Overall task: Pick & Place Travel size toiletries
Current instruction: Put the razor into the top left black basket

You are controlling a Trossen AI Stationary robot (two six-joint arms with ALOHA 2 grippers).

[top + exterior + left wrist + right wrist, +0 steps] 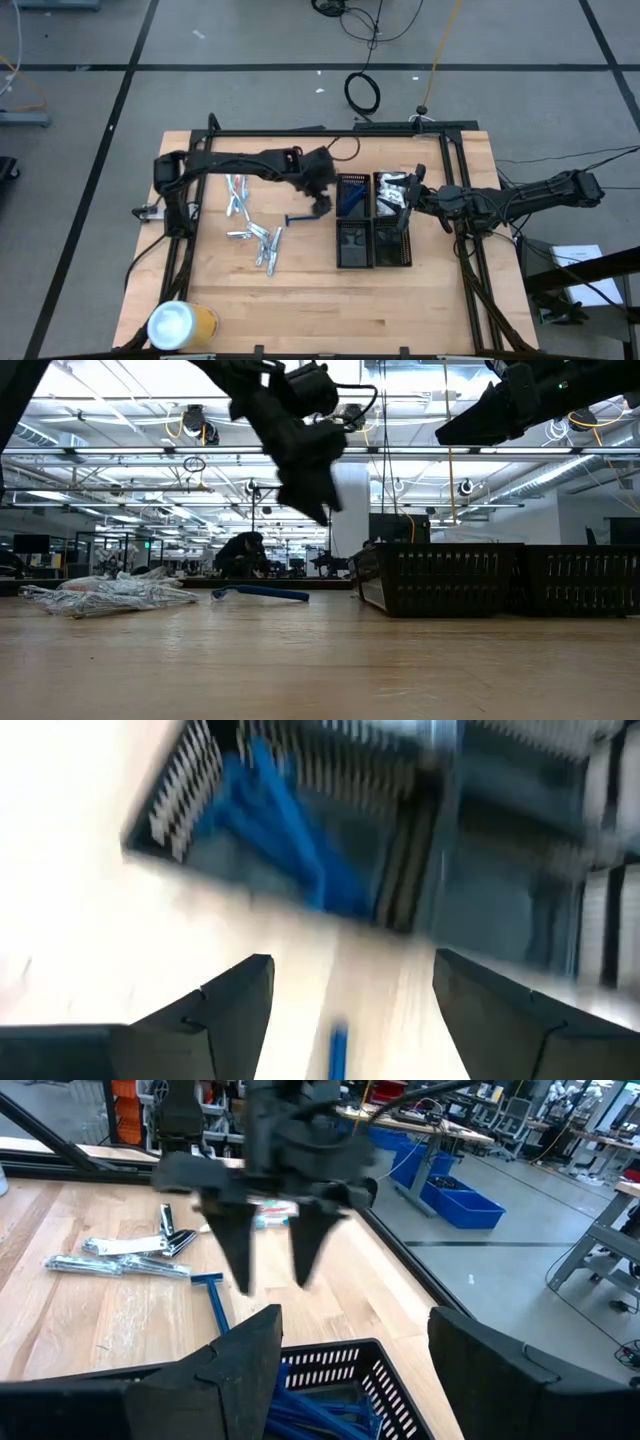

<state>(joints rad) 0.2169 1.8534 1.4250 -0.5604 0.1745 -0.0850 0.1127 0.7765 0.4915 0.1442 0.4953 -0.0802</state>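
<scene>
Left gripper hangs open and empty above a blue razor mid-table beside the trays, its handle pointing toward them; right gripper waits open

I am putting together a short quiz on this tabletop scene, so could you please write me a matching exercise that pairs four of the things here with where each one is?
Things:
1. loose blue T-shaped razor
2. yellow cylinder with a white lid
3. left gripper
4. heap of silvery-white sachets

Places:
A. standing at the table's near left corner
B. lying on the bare wood just left of the black gridded trays
C. hanging open above the loose razor
D. spread on the wood in the left half of the table

Pairs: 1-B, 2-A, 3-C, 4-D
</scene>
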